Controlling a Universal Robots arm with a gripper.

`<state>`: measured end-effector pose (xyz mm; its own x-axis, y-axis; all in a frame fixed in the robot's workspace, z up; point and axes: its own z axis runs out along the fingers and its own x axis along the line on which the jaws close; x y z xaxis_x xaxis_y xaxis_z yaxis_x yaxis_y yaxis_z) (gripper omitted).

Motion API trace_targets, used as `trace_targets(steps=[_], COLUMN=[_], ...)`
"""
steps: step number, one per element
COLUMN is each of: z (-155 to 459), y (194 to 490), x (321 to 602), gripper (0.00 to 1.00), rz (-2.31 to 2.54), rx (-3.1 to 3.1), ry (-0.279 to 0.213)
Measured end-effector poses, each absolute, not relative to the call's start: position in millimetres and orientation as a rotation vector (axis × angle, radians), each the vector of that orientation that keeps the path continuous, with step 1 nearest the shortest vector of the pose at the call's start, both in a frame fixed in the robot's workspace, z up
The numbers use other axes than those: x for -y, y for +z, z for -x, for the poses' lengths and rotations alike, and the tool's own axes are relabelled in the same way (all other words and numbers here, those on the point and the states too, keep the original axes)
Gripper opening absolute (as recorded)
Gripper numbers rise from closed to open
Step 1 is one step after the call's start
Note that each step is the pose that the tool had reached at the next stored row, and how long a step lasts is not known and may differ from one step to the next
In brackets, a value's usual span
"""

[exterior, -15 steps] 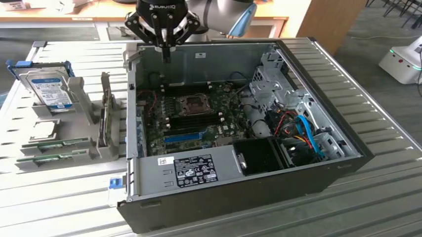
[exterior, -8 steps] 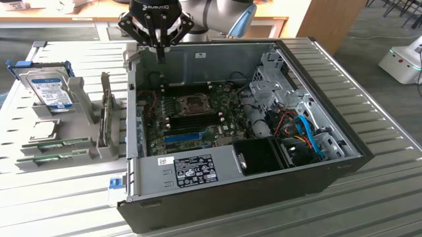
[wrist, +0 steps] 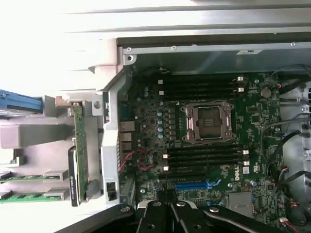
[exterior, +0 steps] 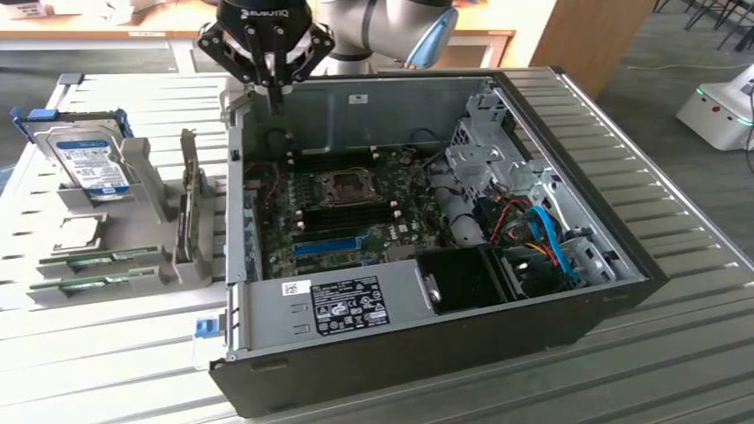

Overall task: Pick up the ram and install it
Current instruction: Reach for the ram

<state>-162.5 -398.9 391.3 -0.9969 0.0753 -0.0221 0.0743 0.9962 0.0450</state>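
Gripper (exterior: 275,99) (wrist: 167,206) is shut, fingertips pressed together w/ nothing between them. In the exterior view it hangs pointing down over the back corner of the open black PC case (exterior: 471,344), on the exterior view's left, just above the case rim.

Ram: two thin, long green circuit-board sticks, one (exterior: 104,257) (wrist: 29,176) just beside the other (exterior: 92,282) (wrist: 29,196). They stand on their long edges, parallel, in the low slots of a grey plastic rack (exterior: 136,177) (wrist: 29,131). The rack sits on the ribbed metal surface (exterior: 659,291) outside the case, on the exterior view's left. Both sticks are well apart from the gripper, nothing touching them.

The same rack also holds:
- a boxy silver hard drive w/ blue-and-white label (exterior: 88,163), standing up at the far end
- a green expansion card (exterior: 186,208) (wrist: 80,145), upright on edge, nearest the case wall

Inside the case:
- a green motherboard (exterior: 353,203) (wrist: 146,111), lying flat
- a square metal CPU socket (exterior: 349,185) (wrist: 209,121) near its middle
- rows of black memory slots (wrist: 201,87) on both sides of the socket
- a bright-blue plastic slot strip (exterior: 324,245) (wrist: 194,185) near the gripper in the wrist view
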Motion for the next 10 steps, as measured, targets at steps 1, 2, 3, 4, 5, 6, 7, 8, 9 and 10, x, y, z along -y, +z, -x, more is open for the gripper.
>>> trace_targets(steps=[1, 2, 3, 4, 5, 6, 7, 8, 9, 10], z=[164.1, 165.6, 167.1, 168.6, 170.1, 171.6, 173.2, 174.8, 176.3, 177.9], y=[391.2, 391.1, 391.0, 390.9, 390.8, 390.8, 390.7, 390.6, 390.5, 390.4], x=[398.8, 398.8, 398.8, 398.8, 398.9, 398.9, 398.9, 398.9, 398.9, 398.8], gripper=[0.10, 0.10, 0.10, 0.10, 0.10, 0.10, 0.10, 0.10, 0.10, 0.10], rz=[-0.117, -0.117, -0.117, -0.117, -0.117, -0.117, -0.117, -0.117, -0.117, -0.117], rx=[-3.115, -3.115, -3.115, -3.115, -3.116, -3.116, -3.116, -3.116, -3.117, -3.117], ry=[0.069, 0.069, 0.069, 0.069, 0.069, 0.069, 0.069, 0.069, 0.069, 0.069])
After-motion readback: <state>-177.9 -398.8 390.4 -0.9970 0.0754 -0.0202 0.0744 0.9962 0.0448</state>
